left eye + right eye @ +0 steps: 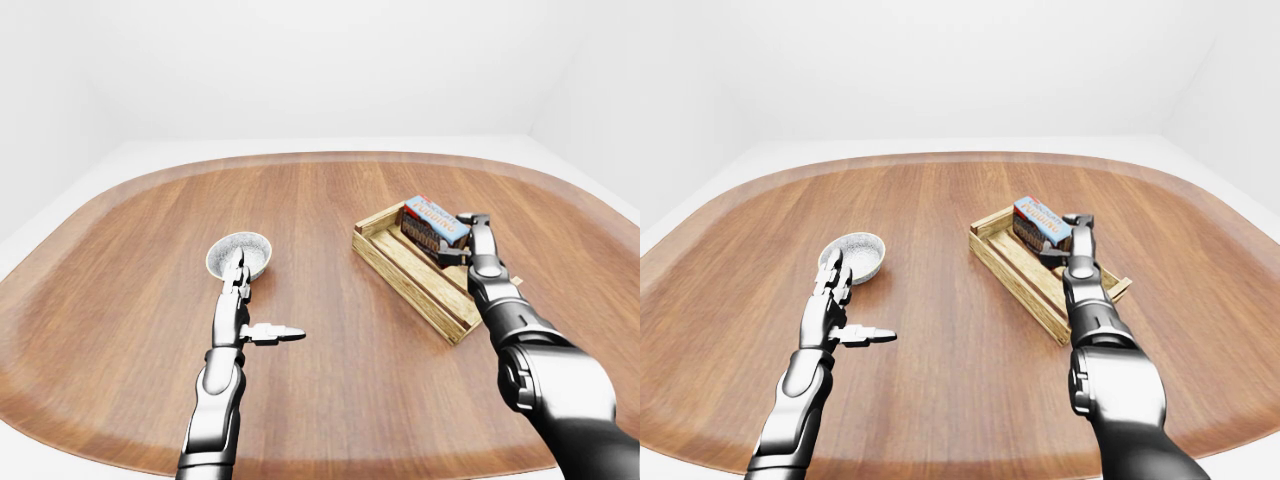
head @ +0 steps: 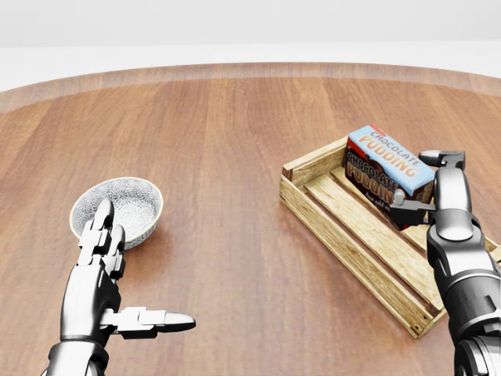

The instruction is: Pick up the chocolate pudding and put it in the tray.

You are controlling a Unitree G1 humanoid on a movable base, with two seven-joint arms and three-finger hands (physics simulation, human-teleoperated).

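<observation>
Right robot hand gripping chocolate pudding over wooden tray
</observation>
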